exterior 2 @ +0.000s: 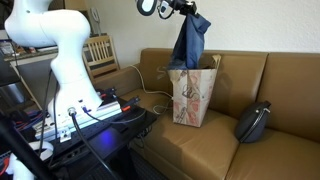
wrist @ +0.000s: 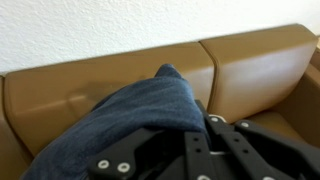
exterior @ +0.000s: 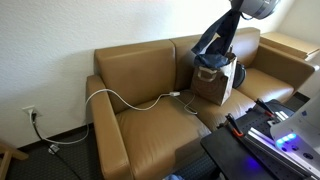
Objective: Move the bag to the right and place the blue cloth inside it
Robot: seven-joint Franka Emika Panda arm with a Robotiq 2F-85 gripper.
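Tan leather sofa against a plain white wall fills both exterior views. On its seat the bag stands upright with its mouth open upward and its round red-and-white print facing the camera. A dark round zippered case lies well apart from it on the same seat, and a thin white cable trails over the neighbouring cushion.

Directly above the bag the gripper has its fingers clamped together on the top of the blue cloth. The cloth hangs in a long narrow drape, likely held high so it can feed straight down, and its lower end reaches the bag's mouth. The wrist view shows denim folds bunched against the black fingers. Most of the cloth is outside the bag — lowering looks like the step in hand.
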